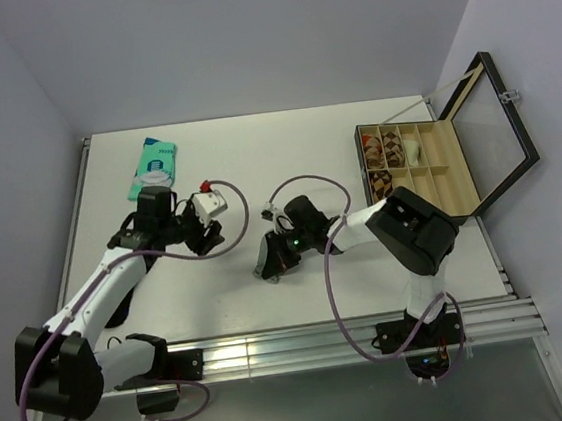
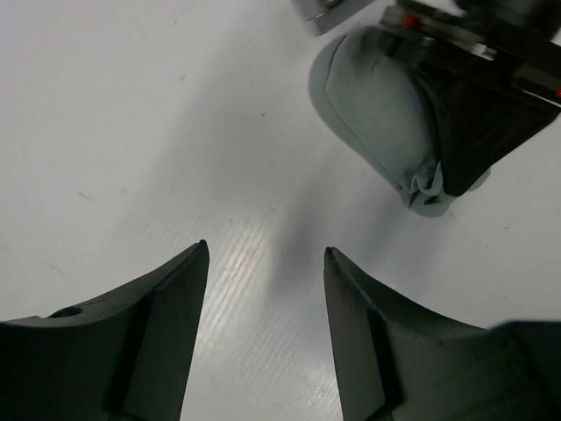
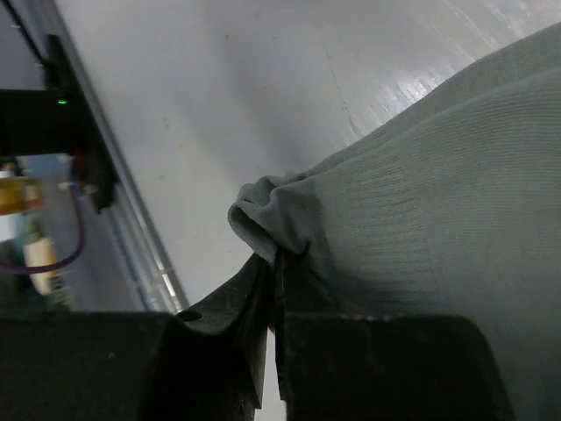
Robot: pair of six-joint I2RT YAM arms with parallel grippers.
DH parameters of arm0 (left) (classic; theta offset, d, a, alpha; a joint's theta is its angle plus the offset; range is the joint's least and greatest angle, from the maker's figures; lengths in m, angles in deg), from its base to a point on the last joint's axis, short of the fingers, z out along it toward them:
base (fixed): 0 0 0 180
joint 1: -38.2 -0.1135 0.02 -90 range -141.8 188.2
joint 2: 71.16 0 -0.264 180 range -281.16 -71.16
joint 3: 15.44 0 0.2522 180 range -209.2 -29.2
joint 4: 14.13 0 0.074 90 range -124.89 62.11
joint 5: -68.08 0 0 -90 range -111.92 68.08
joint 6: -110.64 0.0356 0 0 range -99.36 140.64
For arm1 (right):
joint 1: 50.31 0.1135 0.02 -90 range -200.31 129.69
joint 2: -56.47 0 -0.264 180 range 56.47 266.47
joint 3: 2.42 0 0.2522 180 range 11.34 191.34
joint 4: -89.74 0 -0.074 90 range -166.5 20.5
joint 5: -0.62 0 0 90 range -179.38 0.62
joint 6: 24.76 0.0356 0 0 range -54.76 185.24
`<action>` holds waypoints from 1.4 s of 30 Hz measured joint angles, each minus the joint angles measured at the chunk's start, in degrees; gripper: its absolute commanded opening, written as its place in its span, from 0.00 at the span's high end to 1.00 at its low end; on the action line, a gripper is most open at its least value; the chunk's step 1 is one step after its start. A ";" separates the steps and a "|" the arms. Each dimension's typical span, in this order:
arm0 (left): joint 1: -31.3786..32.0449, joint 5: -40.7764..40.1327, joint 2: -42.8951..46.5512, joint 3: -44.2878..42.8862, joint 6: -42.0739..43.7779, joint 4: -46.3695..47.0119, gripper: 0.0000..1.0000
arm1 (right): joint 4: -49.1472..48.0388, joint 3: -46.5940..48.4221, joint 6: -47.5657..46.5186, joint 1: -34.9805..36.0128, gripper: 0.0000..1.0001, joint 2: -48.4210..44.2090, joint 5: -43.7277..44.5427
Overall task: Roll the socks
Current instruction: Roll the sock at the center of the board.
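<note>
A grey sock (image 2: 377,105) lies bunched on the white table, near the middle. My right gripper (image 3: 279,259) is shut on its gathered edge, and the fabric (image 3: 438,219) folds over the right finger. From above, that gripper (image 1: 270,264) points left and down, covering most of the sock (image 1: 262,257). My left gripper (image 2: 265,250) is open over bare table, a short way left of the sock, with nothing between its fingers. In the top view the left gripper (image 1: 204,239) sits left of the right one, apart from it.
A teal flat packet (image 1: 152,167) lies at the back left. A compartmented box (image 1: 419,164) with its glass lid (image 1: 494,128) raised stands at the right. The table's metal rail (image 1: 305,344) runs along the near edge.
</note>
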State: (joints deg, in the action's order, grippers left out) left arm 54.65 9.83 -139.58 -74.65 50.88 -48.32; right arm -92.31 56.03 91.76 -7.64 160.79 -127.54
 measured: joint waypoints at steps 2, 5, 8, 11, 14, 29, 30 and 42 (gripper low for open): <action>1.88 -0.11 2.89 2.73 1.95 2.56 0.36 | -2.21 0.00 2.73 -1.44 0.92 2.05 -5.05; 5.42 -1.29 6.25 7.58 4.81 7.04 0.31 | -5.03 0.00 6.03 -2.75 0.92 4.31 -10.27; 10.58 -2.47 8.76 12.59 7.28 10.95 0.26 | -8.20 0.00 9.84 -3.72 0.92 6.54 -15.02; 15.98 -3.82 10.19 17.00 9.77 13.55 0.23 | -10.91 0.00 12.81 -4.26 0.92 8.26 -18.32; 19.93 -4.92 10.21 19.82 11.63 15.65 0.22 | -12.85 0.00 15.45 -5.07 0.92 9.64 -20.65; 29.38 -12.09 3.93 29.09 20.13 31.23 0.22 | -9.99 0.90 15.72 -6.73 0.92 10.29 -23.23; 29.40 -12.28 3.21 28.89 20.17 31.69 0.22 | -9.70 0.90 15.50 -6.73 0.92 10.29 -23.34; 30.86 -12.55 0.02 25.14 21.59 32.17 0.24 | -8.72 -0.50 13.79 -6.71 0.93 9.33 -24.35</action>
State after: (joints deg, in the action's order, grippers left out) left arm 85.51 -2.71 -139.56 -49.52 72.47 -16.14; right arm -101.03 55.53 105.55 -14.35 170.12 -151.88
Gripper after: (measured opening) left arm 0.767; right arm 0.084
